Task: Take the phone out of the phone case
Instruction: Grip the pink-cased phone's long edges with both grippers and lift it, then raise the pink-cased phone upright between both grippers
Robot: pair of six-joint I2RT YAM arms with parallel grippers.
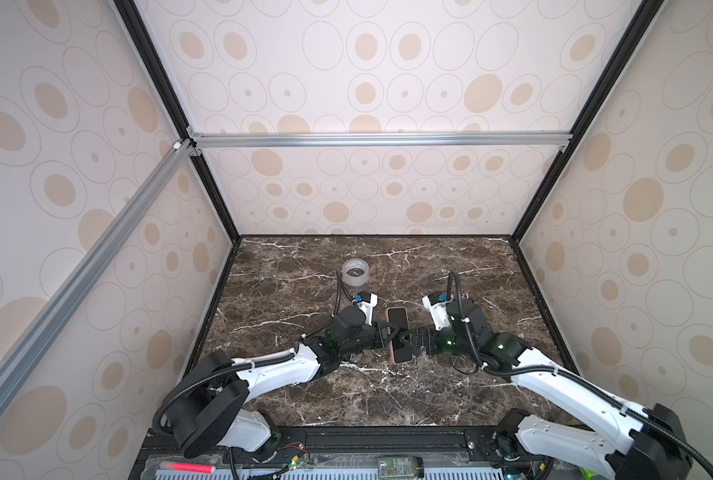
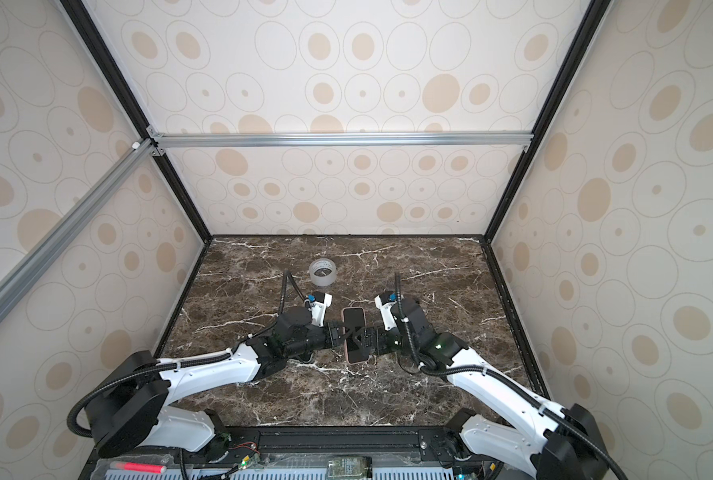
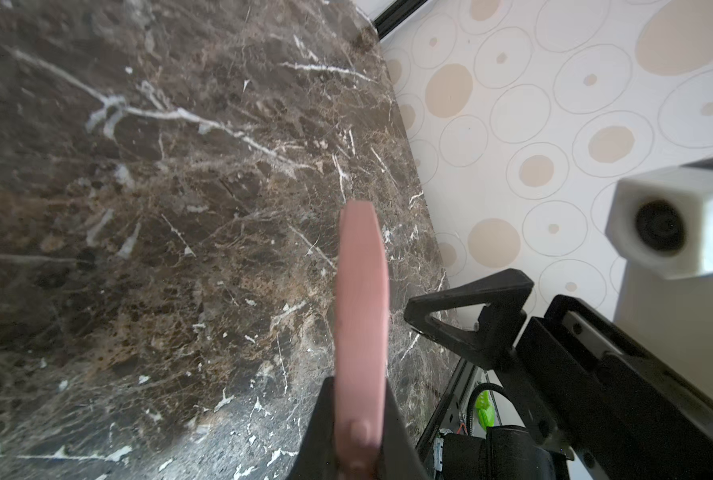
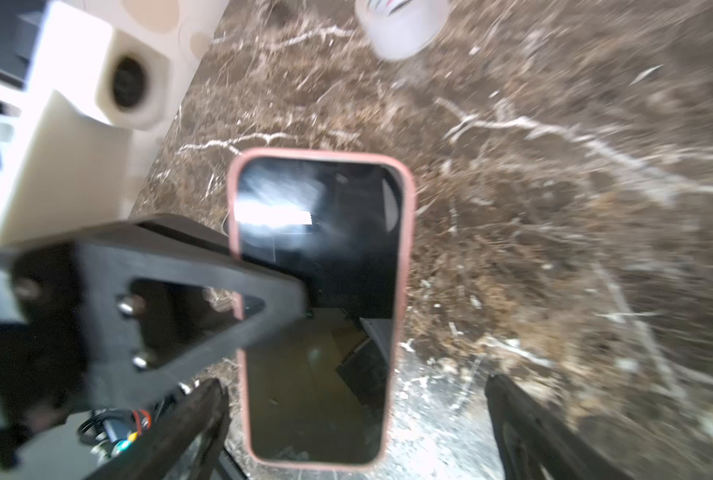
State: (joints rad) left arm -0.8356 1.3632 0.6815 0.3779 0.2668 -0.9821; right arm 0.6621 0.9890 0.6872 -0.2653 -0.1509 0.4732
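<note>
In both top views the phone (image 1: 397, 321) (image 2: 354, 319), in its pink phone case (image 1: 403, 360), is over the middle of the surface (image 1: 346, 399) between the arms, its long axis pointing away from their bases. The left wrist view shows the left tool (image 3: 359, 432) clamped on the case's long edge. In the right wrist view the right tool (image 4: 359, 419) stands spread wide around the phone, gripping nothing.

Both arms wore glossy white shells (image 1: 280, 370) between black cylindrical joints (image 1: 205, 415). Ribbed black cable conduits (image 1: 457, 291) looped alongside, and boxy white wrist-camera housings (image 1: 436, 312) carried small blue connectors (image 1: 442, 297).
</note>
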